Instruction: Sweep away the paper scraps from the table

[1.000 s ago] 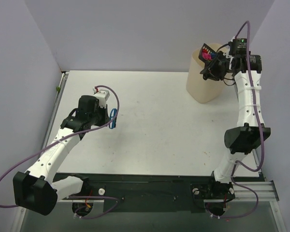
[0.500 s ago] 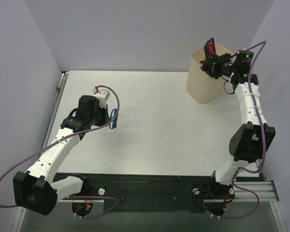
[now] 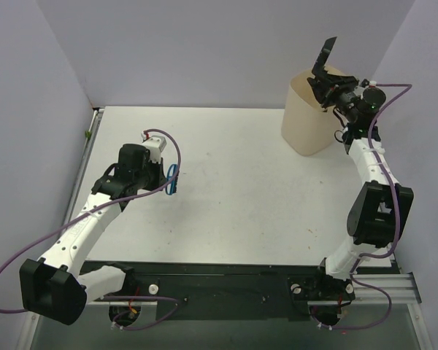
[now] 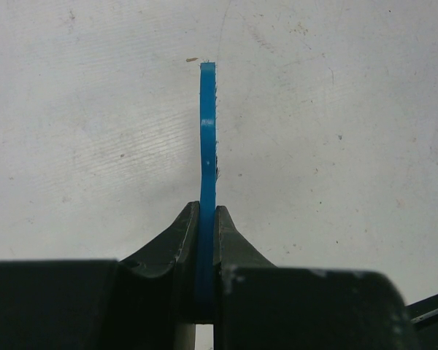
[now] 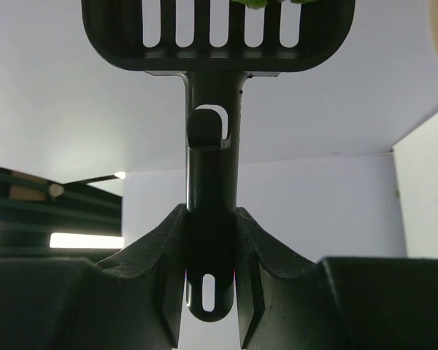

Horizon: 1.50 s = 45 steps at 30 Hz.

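Evidently the risk sits at the bin. The right gripper (image 3: pixel 330 86) is clamped narrowly on the handle of the black scoop (image 3: pixel 325 55), which stands tipped steeply up above the far rim of the beige bin (image 3: pixel 305 131) at the far right corner of the table (image 3: pixel 241 197). If the scoop's mouth is not fully over the rim, light paper bits could flutter down outside it. Some of the paper scraps (image 5: pixel 254 3) may also catch in the slots, and a swing back over the tabletop would shed them there. The left gripper (image 3: pixel 165 177), pressed fully shut on the thin blue brush (image 3: pixel 171 181), holds it low over the left-centre of the table; such a flat handle could twist in the grip during a stroke. The overhead view shows no scraps on the white surface and cannot see into the bin. Only the right wrist view catches green bits at the scoop's slotted end. Only the left wrist view shows the brush edge-on between the closed fingers, over scuffed tabletop.
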Tool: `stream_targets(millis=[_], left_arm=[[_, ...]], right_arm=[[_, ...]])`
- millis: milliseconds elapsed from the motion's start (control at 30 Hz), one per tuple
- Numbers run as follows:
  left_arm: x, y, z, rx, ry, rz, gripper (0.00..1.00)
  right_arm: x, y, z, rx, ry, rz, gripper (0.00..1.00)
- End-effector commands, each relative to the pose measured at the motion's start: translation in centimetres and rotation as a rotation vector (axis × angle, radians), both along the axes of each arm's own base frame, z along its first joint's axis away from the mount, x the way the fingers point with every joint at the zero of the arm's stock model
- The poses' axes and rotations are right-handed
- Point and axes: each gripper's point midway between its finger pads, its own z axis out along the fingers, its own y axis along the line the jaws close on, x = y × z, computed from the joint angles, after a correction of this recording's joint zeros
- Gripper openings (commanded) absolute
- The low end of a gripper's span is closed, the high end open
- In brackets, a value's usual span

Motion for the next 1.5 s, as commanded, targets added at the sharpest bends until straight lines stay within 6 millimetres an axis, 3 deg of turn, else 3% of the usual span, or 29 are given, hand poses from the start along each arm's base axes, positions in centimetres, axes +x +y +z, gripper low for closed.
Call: stream_targets(millis=[0, 400, 600, 733, 767, 833, 867, 900, 933, 967, 1000, 1033, 1067, 1100, 1133, 1167, 1267, 1300, 1333, 1367, 1467], left_arm=[[0.6, -0.6, 1.2, -0.024, -0.051, -0.020, 0.00], [0.6, -0.7, 1.2, -0.024, -0.053, -0.022, 0.00], [0.6, -0.7, 1.2, -0.024, -0.051, -0.024, 0.00], [0.6, -0.7, 1.1, -0.024, -0.050, -0.025, 0.00], [0.7, -0.8, 1.2, -0.025, -0.051, -0.026, 0.00], [0.7, -0.8, 1.2, -0.026, -0.049, -0.025, 0.00], [0.6, -0.8, 1.2, -0.026, -0.050, -0.028, 0.00], [0.7, -0.8, 1.1, -0.025, -0.048, -0.028, 0.00], [0.7, -0.8, 1.1, -0.025, -0.048, -0.028, 0.00], [0.7, -0.8, 1.1, -0.026, -0.047, -0.029, 0.00], [0.7, -0.8, 1.2, -0.026, -0.050, -0.028, 0.00], [0.7, -0.8, 1.2, -0.027, -0.050, -0.029, 0.00], [0.6, -0.9, 1.1, -0.026, -0.047, -0.030, 0.00], [0.7, -0.9, 1.2, -0.028, -0.050, -0.030, 0.00], [0.7, -0.9, 1.1, -0.028, -0.047, -0.033, 0.00], [0.7, -1.0, 1.2, -0.030, -0.048, -0.034, 0.00], [0.7, -1.0, 1.0, -0.028, -0.043, -0.034, 0.00], [0.7, -1.0, 1.0, -0.028, -0.042, -0.034, 0.00], [0.7, -0.9, 1.0, -0.027, -0.044, -0.033, 0.00], [0.7, -0.9, 1.0, -0.027, -0.044, -0.033, 0.00], [0.7, -0.9, 0.8, -0.024, -0.038, -0.030, 0.00]], right_arm=[[-3.1, 0.1, 7.3, 0.137, -0.255, 0.053, 0.00], [-3.9, -1.1, 7.9, 0.334, -0.313, 0.066, 0.00], [-3.7, -0.2, 6.3, 0.233, -0.251, 0.063, 0.00], [-3.3, 1.0, 4.5, 0.068, -0.173, 0.063, 0.00], [-3.5, 1.2, 4.9, 0.023, -0.181, 0.067, 0.00], [-3.5, 1.7, 3.4, -0.089, -0.114, 0.065, 0.00], [-3.8, 1.7, 1.6, -0.174, -0.047, 0.059, 0.00], [-4.0, 1.7, 1.8, -0.221, -0.039, 0.053, 0.00], [-4.5, 1.8, -0.4, -0.314, 0.031, 0.056, 0.00], [-4.9, 2.0, 0.6, -0.368, 0.017, 0.056, 0.00], [-5.7, 2.6, -1.5, -0.469, 0.072, 0.094, 0.00], [-6.1, 3.1, -0.4, -0.517, 0.061, 0.111, 0.00], [-7.1, 4.5, -2.6, -0.602, 0.110, 0.192, 0.00], [-7.6, 5.2, -1.5, -0.651, 0.077, 0.224, 0.00], [-8.5, 6.6, -3.2, -0.713, 0.105, 0.302, 0.00], [-9.0, 7.1, -2.2, -0.765, 0.077, 0.322, 0.00], [-11.6, 9.6, -3.5, -0.933, 0.080, 0.459, 0.00], [-11.8, 10.1, -4.4, -0.994, 0.070, 0.495, 0.00], [-13.0, 10.5, -4.6, -1.021, 0.094, 0.533, 0.00], [-14.2, 10.9, -6.1, -1.094, 0.121, 0.592, 0.00], [-15.8, 10.6, -8.6, -1.304, 0.191, 0.629, 0.00]])
